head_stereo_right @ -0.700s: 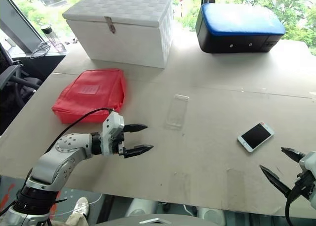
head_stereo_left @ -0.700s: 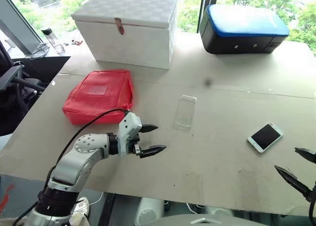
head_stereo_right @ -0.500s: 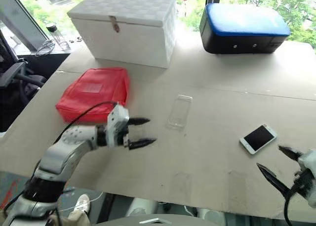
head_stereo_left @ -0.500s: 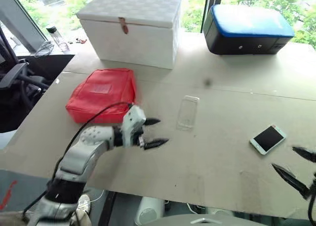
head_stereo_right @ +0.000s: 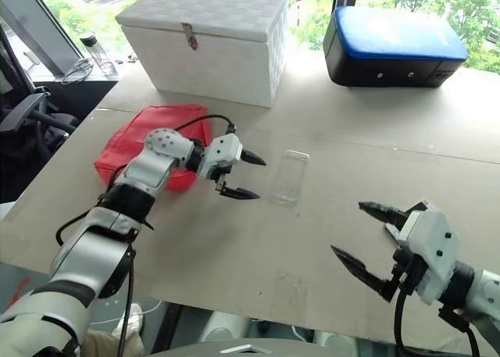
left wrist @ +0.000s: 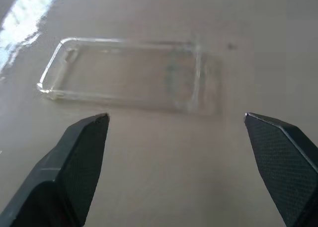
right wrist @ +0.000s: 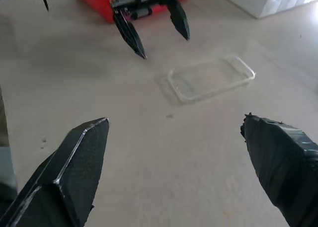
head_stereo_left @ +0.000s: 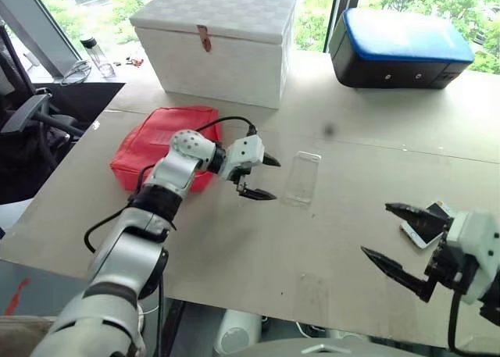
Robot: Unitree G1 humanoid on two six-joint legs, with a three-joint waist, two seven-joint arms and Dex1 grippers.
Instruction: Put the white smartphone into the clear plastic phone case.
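Left eye view is showing the left gripper [head_stereo_left: 260,177], jaws apart and empty, now hovering just left of the clear plastic phone case [head_stereo_left: 301,178], having swung in from the near desk [head_stereo_left: 234,248] edge. The right gripper [head_stereo_left: 394,237], likewise spread and empty, is rising beside the white smartphone [head_stereo_left: 427,223]. Both grasps likely come next. The case is lying flat mid-desk, its long axis running near to far.
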